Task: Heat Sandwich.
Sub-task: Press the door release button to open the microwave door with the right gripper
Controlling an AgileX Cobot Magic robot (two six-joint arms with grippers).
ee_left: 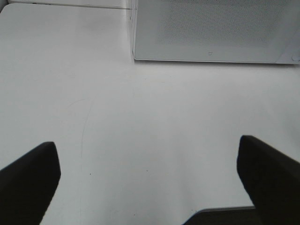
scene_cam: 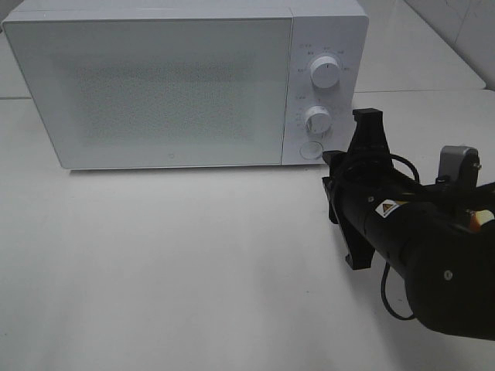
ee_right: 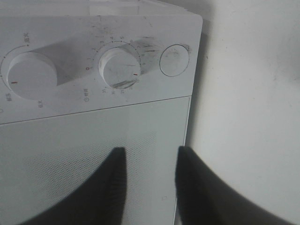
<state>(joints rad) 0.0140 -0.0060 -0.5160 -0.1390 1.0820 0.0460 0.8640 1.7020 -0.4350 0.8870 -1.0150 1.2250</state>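
The sandwich is out of view in every frame. The white microwave (scene_cam: 155, 85) stands at the back of the table with its door (ee_right: 93, 140) closed. My right gripper (scene_cam: 330, 174) is turned on its side just in front of the control panel, near the round button (scene_cam: 311, 150) below the lower knob (scene_cam: 318, 120). In the right wrist view its two fingers (ee_right: 112, 178) stand close together with a narrow empty gap, and the gripper (ee_right: 150, 154) points at the seam between door and panel. My left gripper (ee_left: 147, 150) hangs wide open and empty over bare table.
The upper knob (scene_cam: 326, 73) sits above the lower one on the panel. The microwave's front lower edge (ee_left: 211, 58) lies ahead of the left gripper. White tabletop (scene_cam: 170, 263) stretches in front of the microwave. The right arm's black body (scene_cam: 433, 263) fills the right foreground.
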